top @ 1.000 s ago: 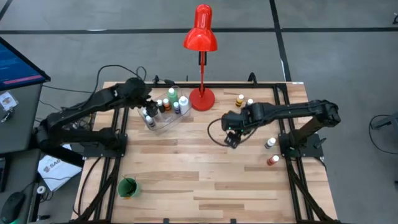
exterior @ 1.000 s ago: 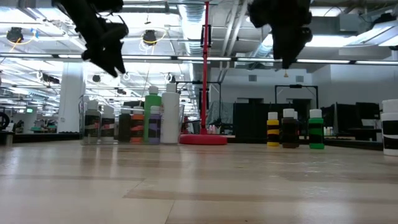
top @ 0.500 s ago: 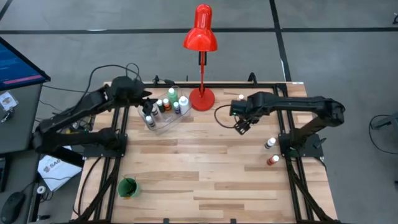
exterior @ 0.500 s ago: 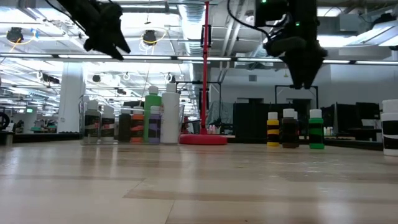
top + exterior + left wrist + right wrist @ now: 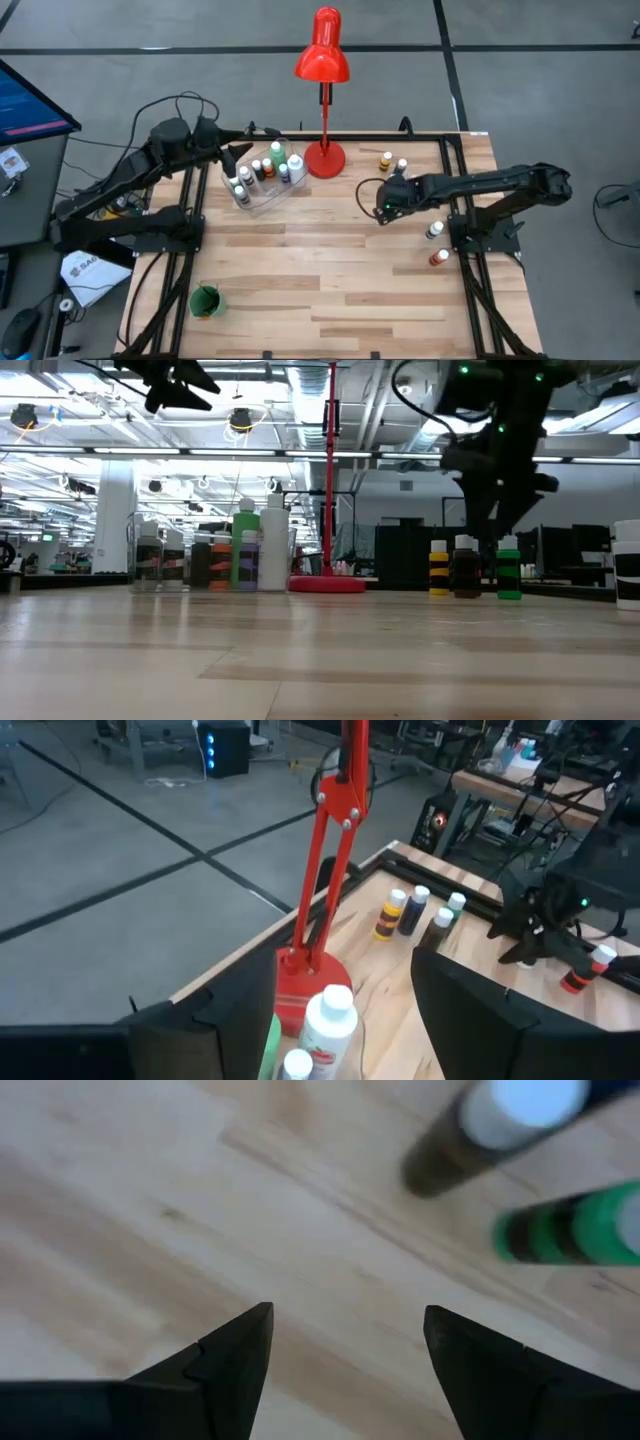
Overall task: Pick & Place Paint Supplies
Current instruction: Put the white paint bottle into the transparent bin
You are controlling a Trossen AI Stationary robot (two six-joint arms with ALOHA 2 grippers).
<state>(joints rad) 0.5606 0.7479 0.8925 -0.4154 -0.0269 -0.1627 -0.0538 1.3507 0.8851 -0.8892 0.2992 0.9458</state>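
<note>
Four small bottles stand in a group near the far edge: a yellow-and-dark one (image 5: 438,568), a dark blue one, a brown one (image 5: 465,567) and a green one (image 5: 508,568). They show again as the far group (image 5: 393,162). My right gripper (image 5: 383,207) hangs open, pointing down over bare wood just near of them; its wrist view shows the brown bottle (image 5: 455,1145) and the green bottle (image 5: 565,1230) ahead. Several more bottles stand upright in a clear container (image 5: 262,180). My left gripper (image 5: 235,152) is open, raised beside the container's far-left side. Thin brushes or sticks show in the green cup.
A tall red desk lamp stands with its base (image 5: 325,158) between the container and the far bottles. Two more bottles (image 5: 434,230) (image 5: 439,257) stand near the right edge. A green cup (image 5: 205,300) sits at the near left. Bare wood lies across the middle and near side.
My right gripper has swung toward the far edge and then come down to just near of the four far bottles. My left gripper has risen and drawn back from over the container toward the table's far-left corner.
</note>
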